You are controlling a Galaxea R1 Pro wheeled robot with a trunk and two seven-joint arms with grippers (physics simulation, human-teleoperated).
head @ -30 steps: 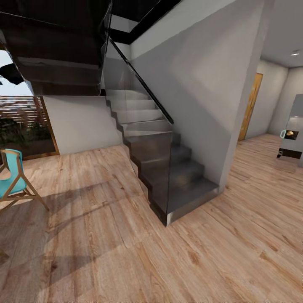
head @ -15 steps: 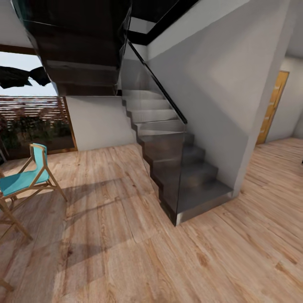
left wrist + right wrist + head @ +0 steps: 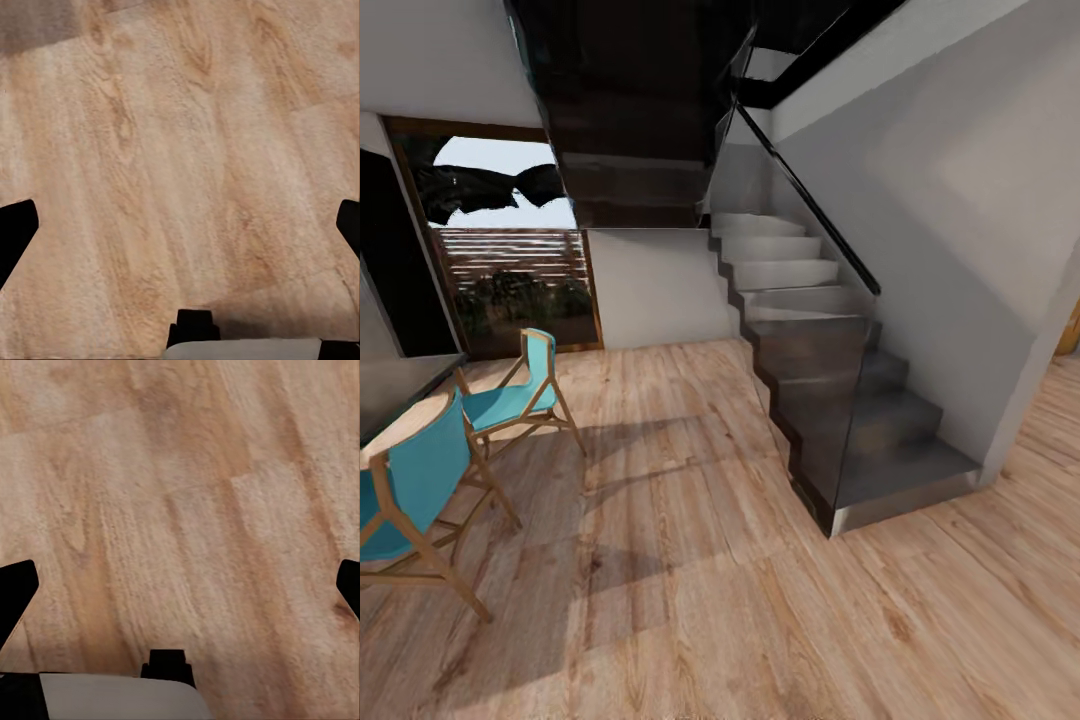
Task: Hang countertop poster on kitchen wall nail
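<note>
The poster and the kitchen countertop are out of view; I am facing a hallway with a dark staircase (image 3: pixel 860 400). In the left wrist view my left gripper (image 3: pixel 180 225) is open, its black fingertips (image 3: pixel 16 232) spread wide over the pale wood plank floor (image 3: pixel 180 135) with nothing between them. In the right wrist view my right gripper (image 3: pixel 180 585) is also open above the floor planks (image 3: pixel 187 495), with its fingertips (image 3: pixel 15 592) far apart and empty.
The stairs have a glass side panel (image 3: pixel 830 400) and a grey wall (image 3: pixel 960 220) to their right. Two turquoise chairs with wooden frames (image 3: pixel 520 395) (image 3: pixel 410 480) stand at the left beside a dark table edge (image 3: pixel 400 375). A tall window (image 3: pixel 510 260) is behind them.
The camera has turned left: the staircase has slid rightward in the picture, the doorway at the right has almost gone out of frame, and a second chair and the table edge have come in.
</note>
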